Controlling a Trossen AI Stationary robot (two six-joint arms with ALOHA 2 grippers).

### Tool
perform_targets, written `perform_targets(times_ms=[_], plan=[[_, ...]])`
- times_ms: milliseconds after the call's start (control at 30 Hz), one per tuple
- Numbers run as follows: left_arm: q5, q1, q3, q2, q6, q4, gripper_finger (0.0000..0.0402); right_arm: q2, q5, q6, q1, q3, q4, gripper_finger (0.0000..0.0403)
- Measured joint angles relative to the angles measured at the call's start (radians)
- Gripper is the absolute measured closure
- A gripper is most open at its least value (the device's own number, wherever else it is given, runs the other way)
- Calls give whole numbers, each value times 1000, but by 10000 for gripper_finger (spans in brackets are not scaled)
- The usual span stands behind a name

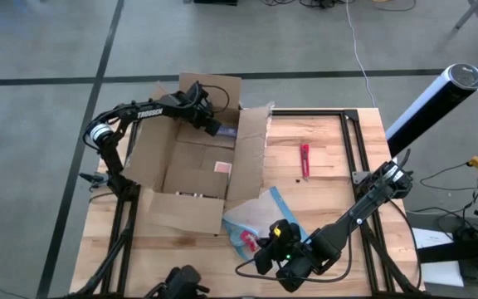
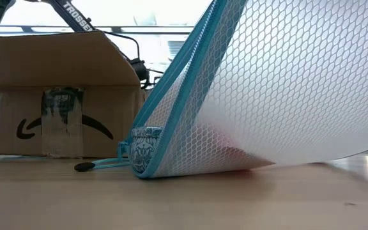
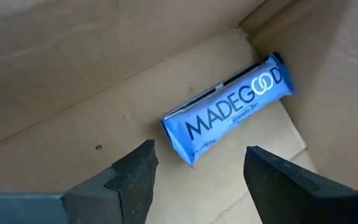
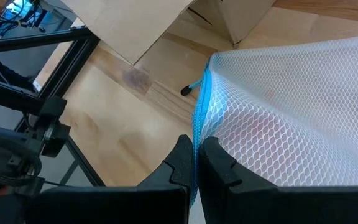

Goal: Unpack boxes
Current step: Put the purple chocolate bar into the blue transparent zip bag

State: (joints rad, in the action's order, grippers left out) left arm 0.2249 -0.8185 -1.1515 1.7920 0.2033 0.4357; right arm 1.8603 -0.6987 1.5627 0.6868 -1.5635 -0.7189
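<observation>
Overhead view: the open cardboard box [image 1: 191,166] occupies the left half of your worktop [image 1: 330,208], flaps spread outward. Your left claw [image 1: 214,126] reaches over the box's upper right corner, pointing down into it. In the left wrist view its fingers [image 3: 132,177] stand apart, released, with a blue snack bar wrapper [image 3: 229,112] lying on the box floor just beyond them, beside an inner corner. Your right claw [image 1: 260,247] sits at the lower centre of the overhead frame, clenched on the blue-edged mesh pouch [image 1: 251,220], which lies just right of the box's lower flap. The right wrist view shows both fingers [image 4: 179,165] pinching the pouch's blue edge. A small red tool [image 1: 304,159] lies right of the box, well apart from both claws.
</observation>
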Motion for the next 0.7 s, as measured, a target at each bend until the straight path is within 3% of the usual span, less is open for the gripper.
perform_targets(times_ms=[233,700], plan=[[108,2,0,82,52,-15,199,0,0,0,0,0,0,403],[114,3,0,94,132,-114,262,0,0,0,0,0,0,403]])
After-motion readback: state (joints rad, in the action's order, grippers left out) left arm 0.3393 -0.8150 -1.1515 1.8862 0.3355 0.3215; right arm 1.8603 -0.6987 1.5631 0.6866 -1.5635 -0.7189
